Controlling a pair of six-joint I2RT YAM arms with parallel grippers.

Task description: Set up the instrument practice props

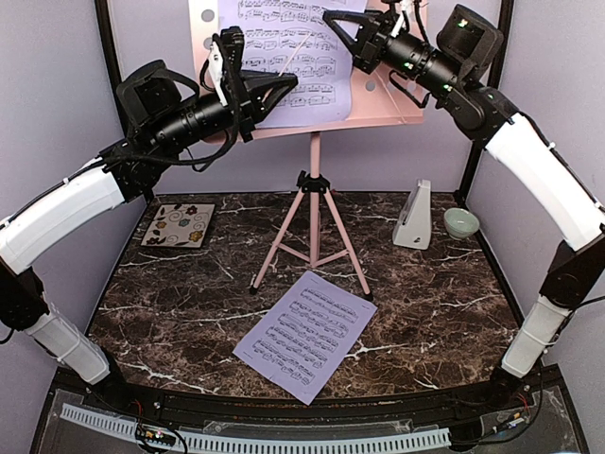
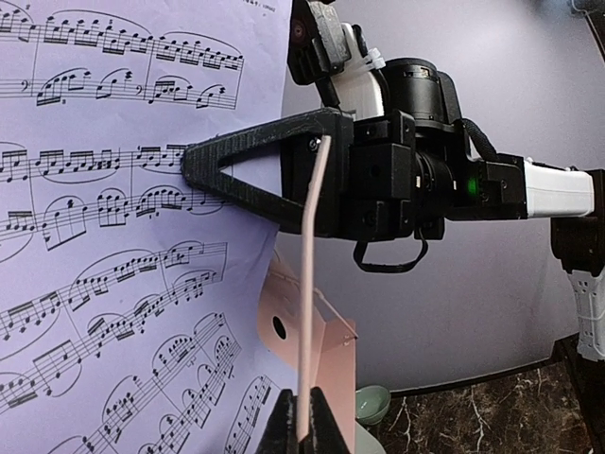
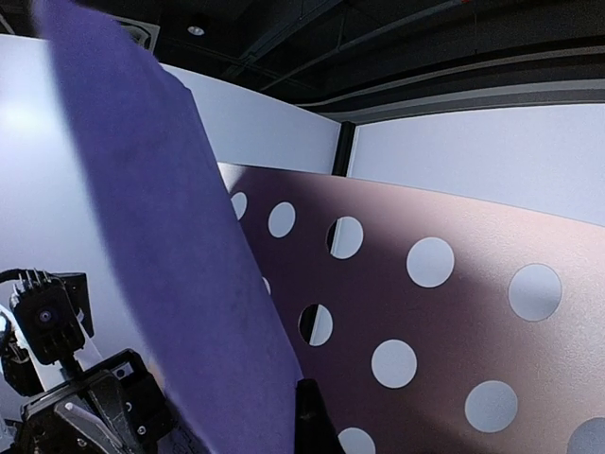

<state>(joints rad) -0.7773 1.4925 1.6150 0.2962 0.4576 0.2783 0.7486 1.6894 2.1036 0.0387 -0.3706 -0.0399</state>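
Note:
The pink perforated music stand (image 1: 314,203) stands on its tripod mid-table. One lavender sheet-music page (image 1: 284,52) lies against its desk. My left gripper (image 1: 282,85) is in front of the desk, shut on the stand's thin pink retainer wire (image 2: 307,312), as the left wrist view (image 2: 304,421) shows. My right gripper (image 1: 333,21) is at the page's upper right edge, shut on that page (image 3: 180,284); only one finger (image 3: 310,421) shows in the right wrist view. A second page (image 1: 304,333) lies flat on the table in front. The white pyramid metronome (image 1: 414,216) stands at the right.
A floral square tile (image 1: 179,225) lies at the left of the dark marble table (image 1: 189,303). A small pale green bowl (image 1: 460,222) sits at the far right, beside the metronome. Pale lavender walls close in the back and sides.

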